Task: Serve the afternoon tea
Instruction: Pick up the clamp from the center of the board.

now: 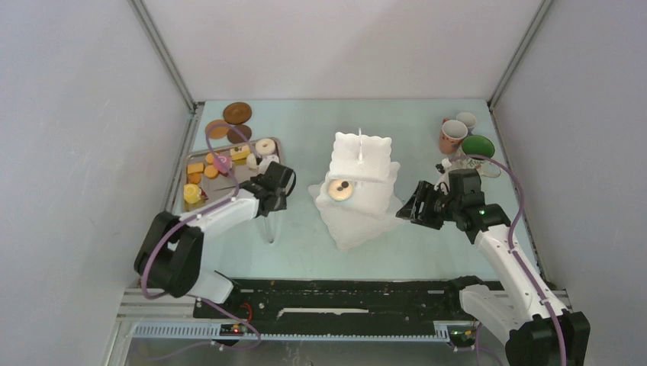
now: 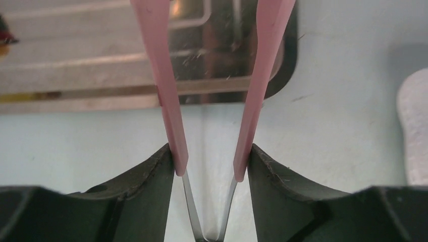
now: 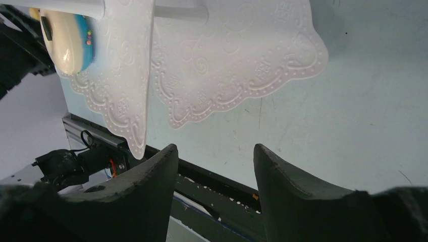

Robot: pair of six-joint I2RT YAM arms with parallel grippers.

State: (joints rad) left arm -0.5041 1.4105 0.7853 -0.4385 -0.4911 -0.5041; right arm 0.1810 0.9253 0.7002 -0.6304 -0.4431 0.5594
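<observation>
Pale table (image 1: 427, 252), left gripper (image 2: 210, 151) gripping tongs (image 2: 169, 116) by tray (image 2: 101, 65), right gripper (image 3: 214, 151) agape beside stand (image 3: 232, 65)

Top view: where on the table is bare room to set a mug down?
Bare table behind the stand, between the coasters and the mugs; also the near strip in front of the stand. Crowded: the tray at left, around the mugs at right.

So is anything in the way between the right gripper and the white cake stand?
No, nothing visible is. The right gripper, jaws open, faces the white stand, with only table surface between them. The mugs sit on its other side, at the far right corner.
</observation>
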